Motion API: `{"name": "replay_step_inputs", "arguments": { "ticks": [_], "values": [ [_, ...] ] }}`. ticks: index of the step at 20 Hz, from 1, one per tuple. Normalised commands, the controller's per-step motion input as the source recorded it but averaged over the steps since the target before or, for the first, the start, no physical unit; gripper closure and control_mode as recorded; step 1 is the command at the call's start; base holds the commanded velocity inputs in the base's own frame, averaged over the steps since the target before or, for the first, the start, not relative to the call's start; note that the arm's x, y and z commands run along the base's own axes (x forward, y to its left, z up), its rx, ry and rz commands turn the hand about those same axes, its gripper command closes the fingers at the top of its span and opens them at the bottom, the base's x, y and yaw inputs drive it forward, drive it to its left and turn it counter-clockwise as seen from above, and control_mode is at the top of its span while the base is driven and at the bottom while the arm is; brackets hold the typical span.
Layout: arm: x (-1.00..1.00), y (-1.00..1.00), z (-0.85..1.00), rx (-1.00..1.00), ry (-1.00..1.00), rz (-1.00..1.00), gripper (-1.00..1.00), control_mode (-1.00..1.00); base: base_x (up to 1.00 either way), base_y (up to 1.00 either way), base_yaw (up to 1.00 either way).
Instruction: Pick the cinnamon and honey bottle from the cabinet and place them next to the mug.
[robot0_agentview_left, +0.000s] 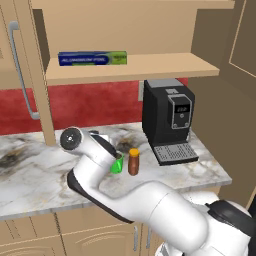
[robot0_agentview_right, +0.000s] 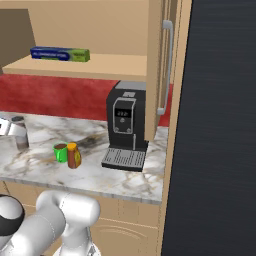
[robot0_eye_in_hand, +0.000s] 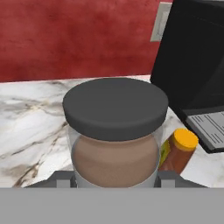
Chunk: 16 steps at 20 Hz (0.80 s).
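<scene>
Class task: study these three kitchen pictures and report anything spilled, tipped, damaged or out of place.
Nothing stands out. The amber honey bottle with the orange cap stands upright beside the bright green mug on the marble counter. The gripper holds the grey dark-lidded cinnamon jar upright. No spills or damage show.

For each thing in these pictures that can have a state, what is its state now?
Slim grey cinnamon jar with dark lid: upright, lid on, held in the gripper.
Small amber honey bottle with orange cap: upright on the counter, capped, beside the mug.
Bright green mug: upright.
Tan wooden cabinet: door open.
Gripper: shut on the jar.
</scene>
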Motion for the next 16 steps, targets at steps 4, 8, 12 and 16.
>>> {"name": "replay_step_inputs", "arguments": {
  "ticks": [4, 8, 12, 16],
  "values": [
    [0.00, 0.00, -0.46, 0.00, -0.01, 0.00, 1.00, -1.00, 0.00, 0.00, 0.00],
    [0.00, 0.00, -0.45, 0.00, -0.04, -0.02, 1.00, -1.00, 0.00, 0.00, 0.00],
    [0.00, 0.00, -0.19, 0.00, -0.08, -0.09, 1.00, -1.00, 0.00, 0.00, 0.00],
    [0.22, 0.00, 0.00, 0.00, 0.00, -0.16, 1.00, -1.00, 0.00, 0.00, 0.00]
  ]
}}
